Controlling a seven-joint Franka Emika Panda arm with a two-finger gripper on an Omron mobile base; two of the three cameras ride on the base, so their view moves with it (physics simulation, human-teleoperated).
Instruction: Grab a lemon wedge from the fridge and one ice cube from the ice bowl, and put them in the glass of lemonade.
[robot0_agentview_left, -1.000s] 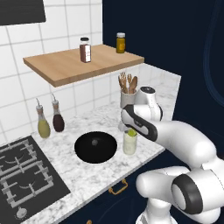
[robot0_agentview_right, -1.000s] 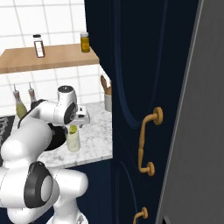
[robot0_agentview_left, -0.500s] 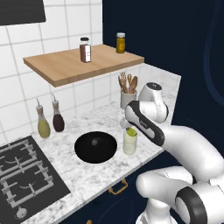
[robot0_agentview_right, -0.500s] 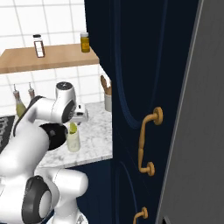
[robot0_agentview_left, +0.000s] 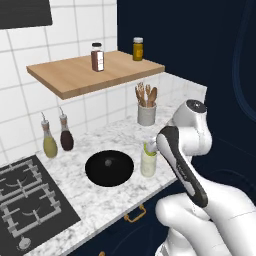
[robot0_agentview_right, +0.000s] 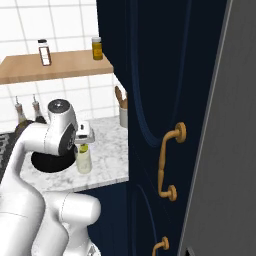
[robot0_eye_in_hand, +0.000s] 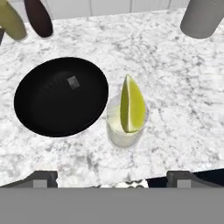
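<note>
The glass of lemonade (robot0_eye_in_hand: 126, 127) stands on the marble counter just right of the ice bowl (robot0_eye_in_hand: 48, 109). A lemon wedge (robot0_eye_in_hand: 132, 105) sits upright in the glass, poking above its rim. One small ice cube (robot0_eye_in_hand: 73, 82) lies in the black bowl. My gripper (robot0_eye_in_hand: 111, 180) hovers above and in front of the glass, open, its fingertips (robot0_eye_in_hand: 43, 177) wide apart with nothing between them. In the left base view the glass (robot0_agentview_left: 148, 162) and the bowl (robot0_agentview_left: 109, 168) sit beside my forearm. The right base view has the hand (robot0_agentview_right: 83, 135) over the glass (robot0_agentview_right: 83, 160) and the grey fridge (robot0_agentview_right: 225, 150) at far right.
Two oil bottles (robot0_agentview_left: 56, 140) stand behind the bowl, and a grey cup of wooden utensils (robot0_agentview_left: 146, 107) stands at the back right. A stove (robot0_agentview_left: 25, 200) lies to the left, a wooden shelf (robot0_agentview_left: 95, 72) hangs overhead, and a navy cabinet door with gold handles (robot0_agentview_right: 167, 165) stands close on the right.
My arm still holds the gripper over the glass, and its elbow has swung toward the camera. The wedge stays in the glass and the gripper stays open.
</note>
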